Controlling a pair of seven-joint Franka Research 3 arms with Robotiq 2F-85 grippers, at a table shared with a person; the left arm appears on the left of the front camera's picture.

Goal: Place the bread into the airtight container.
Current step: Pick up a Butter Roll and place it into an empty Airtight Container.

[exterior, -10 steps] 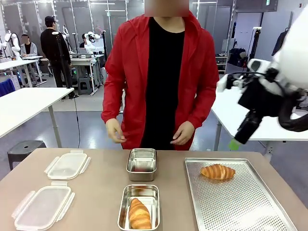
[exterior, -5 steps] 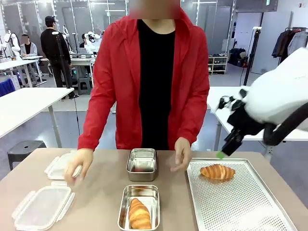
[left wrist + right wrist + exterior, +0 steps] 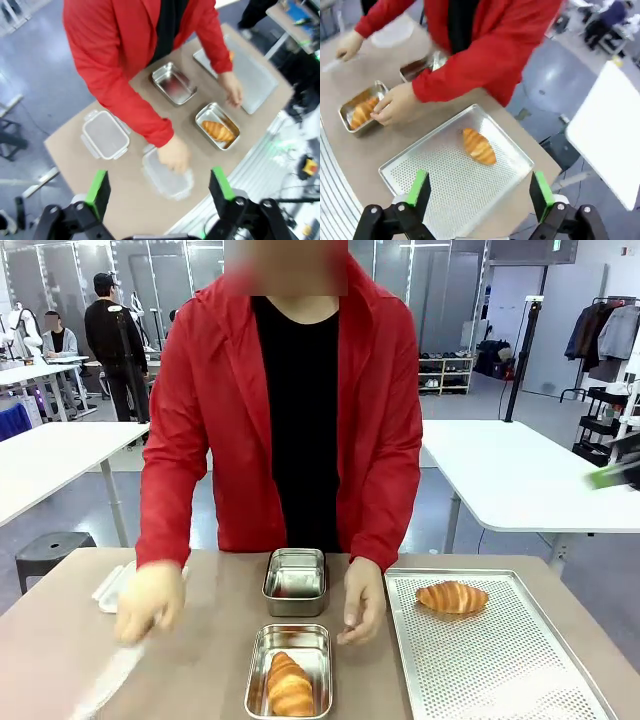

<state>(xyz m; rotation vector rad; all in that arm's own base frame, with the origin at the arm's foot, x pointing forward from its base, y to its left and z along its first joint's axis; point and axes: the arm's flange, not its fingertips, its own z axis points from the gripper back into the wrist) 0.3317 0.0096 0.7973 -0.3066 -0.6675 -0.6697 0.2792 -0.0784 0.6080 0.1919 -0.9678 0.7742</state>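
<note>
One croissant (image 3: 452, 597) lies on the perforated tray (image 3: 500, 665) at the right. A second croissant (image 3: 290, 686) sits in the near steel container (image 3: 322, 660), and the far steel container (image 3: 293, 580) is empty. My right gripper (image 3: 480, 192) hangs open high above the tray (image 3: 445, 187) and its croissant (image 3: 479, 146). A blurred green pad (image 3: 612, 476) of that gripper shows at the right edge of the front view. My left gripper (image 3: 159, 187) is open, high over the table's left side. The person's hand (image 3: 174, 154) is lifting a clear lid (image 3: 167, 181).
A second clear lid (image 3: 105, 135) lies farther back on the left. The person leans over the table, with the other hand (image 3: 362, 605) on the tabletop beside the near steel container. White tables and other people stand in the background.
My right arm has swung back to the right, nearly out of the front view. The person has leaned in, put one hand on the near lid and moved it, blurring it.
</note>
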